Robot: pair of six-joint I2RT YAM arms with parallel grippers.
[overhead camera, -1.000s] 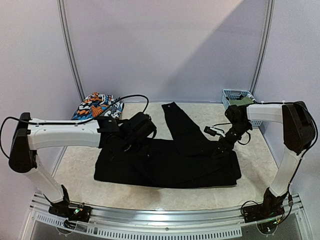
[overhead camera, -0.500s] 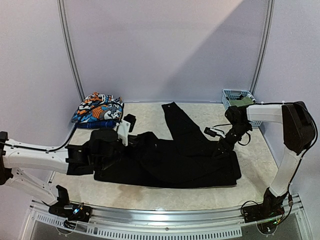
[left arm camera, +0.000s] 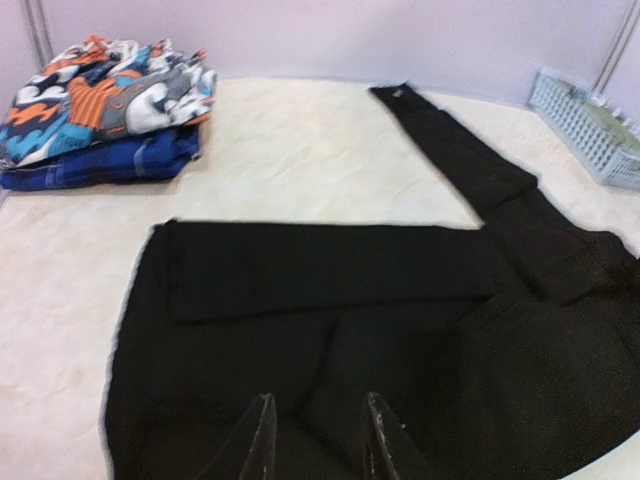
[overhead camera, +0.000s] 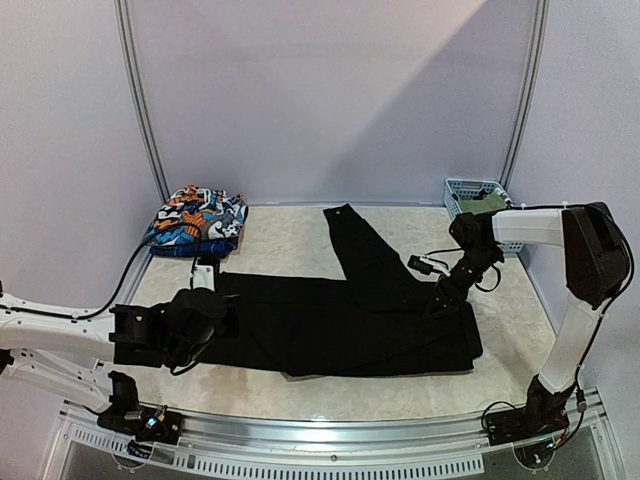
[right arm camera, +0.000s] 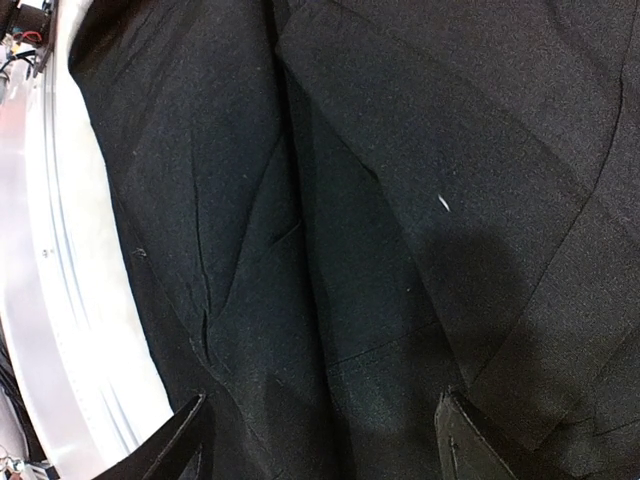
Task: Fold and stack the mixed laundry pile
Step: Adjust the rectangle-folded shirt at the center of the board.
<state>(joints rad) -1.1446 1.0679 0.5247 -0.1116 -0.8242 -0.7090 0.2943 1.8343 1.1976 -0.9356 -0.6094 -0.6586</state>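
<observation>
Hovering my left gripper (left arm camera: pixel 318 398) well above the long-sleeved black shirt (overhead camera: pixel 340 320), fingers a modest way apart and nothing between them, just cloth below. My right gripper (right arm camera: pixel 320 400) is over at 3 o'clock on the collar end, jaws spread wide and empty too; it looks set down on the fabric, though I can't tell how firmly.

The shirt lies across the middle of the table (overhead camera: pixel 290 235). The body runs flat out to 9 o'clock, a sleeve kicks up toward 12.

To do this fold well, I reckon the right side should pin the collar end while I take that stray sleeve near its cuff. I'd carry it low and lay it flat on the body, so no crease gets trapped.

Containers now. The light-blue basket (overhead camera: pixel 470 188) sits at 2 o'clock, well apart from the shirt, with something olive-green (overhead camera: pixel 495 203) inside; I can't tell if there's more in it.

At 10 o'clock, the orange-blue-white print (overhead camera: pixel 195 215) rests on the blue piece (left arm camera: pixel 110 160).
</observation>
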